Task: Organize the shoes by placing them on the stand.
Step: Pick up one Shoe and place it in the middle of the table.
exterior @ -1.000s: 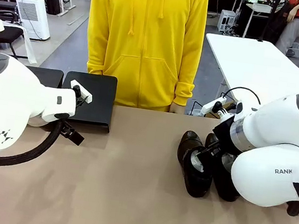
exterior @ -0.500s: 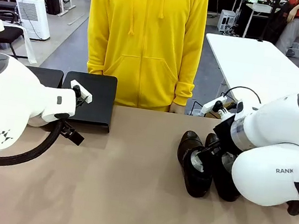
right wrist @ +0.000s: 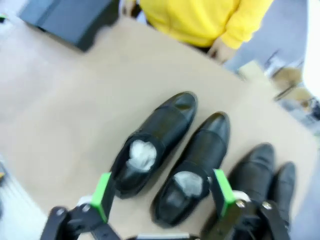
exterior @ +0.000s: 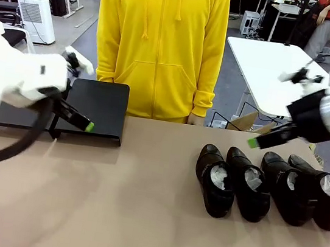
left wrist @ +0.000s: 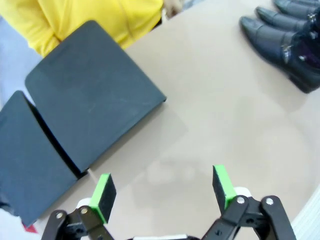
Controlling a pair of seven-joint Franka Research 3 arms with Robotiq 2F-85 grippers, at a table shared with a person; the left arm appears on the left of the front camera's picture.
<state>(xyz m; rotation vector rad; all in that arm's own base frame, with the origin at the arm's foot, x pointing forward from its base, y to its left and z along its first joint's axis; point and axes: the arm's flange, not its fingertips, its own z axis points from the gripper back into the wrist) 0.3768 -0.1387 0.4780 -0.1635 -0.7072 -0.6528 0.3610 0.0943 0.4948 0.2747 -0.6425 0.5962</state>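
Note:
Four glossy black shoes stand in a row on the right of the tan table, toes toward the person: the first shoe (exterior: 215, 180), a second shoe (exterior: 248, 184), a third shoe (exterior: 287, 193) and the last shoe (exterior: 322, 196), with white paper inside. My right gripper (exterior: 254, 142) hovers above them, open and empty; its wrist view looks down on the left pair of shoes (right wrist: 155, 142), with my right gripper (right wrist: 162, 192) wide apart. The stand (exterior: 96, 111) lies at the far left, its left platform (left wrist: 25, 160) beside the right platform (left wrist: 90, 115). My left gripper (exterior: 86, 125) hangs open over its front edge, and again my left gripper (left wrist: 162, 187) holds nothing.
A person in a yellow hoodie (exterior: 161, 43) stands at the far edge, between stand and shoes, one hand (right wrist: 220, 50) near the table edge. A white table (exterior: 277, 68) stands behind on the right. Bare tabletop (exterior: 135, 205) stretches between stand and shoes.
Both arms have risen and drawn back from low over the table. The right arm's move up and right uncovers the two right-hand shoes. The shoes have not moved.

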